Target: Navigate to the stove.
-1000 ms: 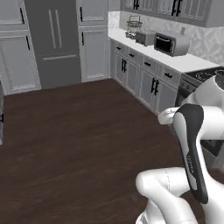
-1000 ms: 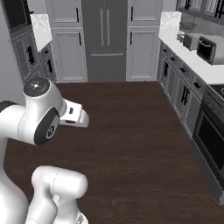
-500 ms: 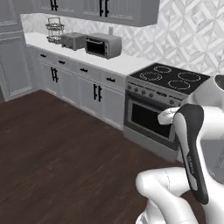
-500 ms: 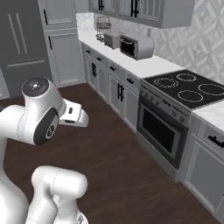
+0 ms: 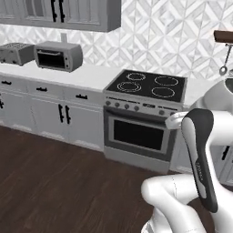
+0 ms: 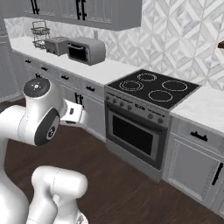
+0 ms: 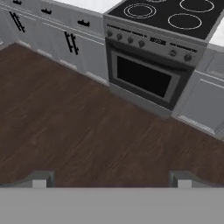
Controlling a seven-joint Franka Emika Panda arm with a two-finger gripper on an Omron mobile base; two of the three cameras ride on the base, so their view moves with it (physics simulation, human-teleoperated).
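While the arm rises folded at the lower right of the left base view, the stove stands at centre frame, its black cooktop carrying four white rings and its grey front carrying a row of knobs above a dark oven window. A silver microwave sits on the counter at upper left, with a toaster at the far left edge.

Right base view: the stove occupies the centre, seen from its other side. This view adds a wire basket at upper left, beyond the toaster and microwave, and a grey cabinet at lower right.

Hand view: the stove fills the upper right, with dark wood floor spreading below it. The gripper shows its two fingertips set wide apart at the bottom edge, holding nothing.
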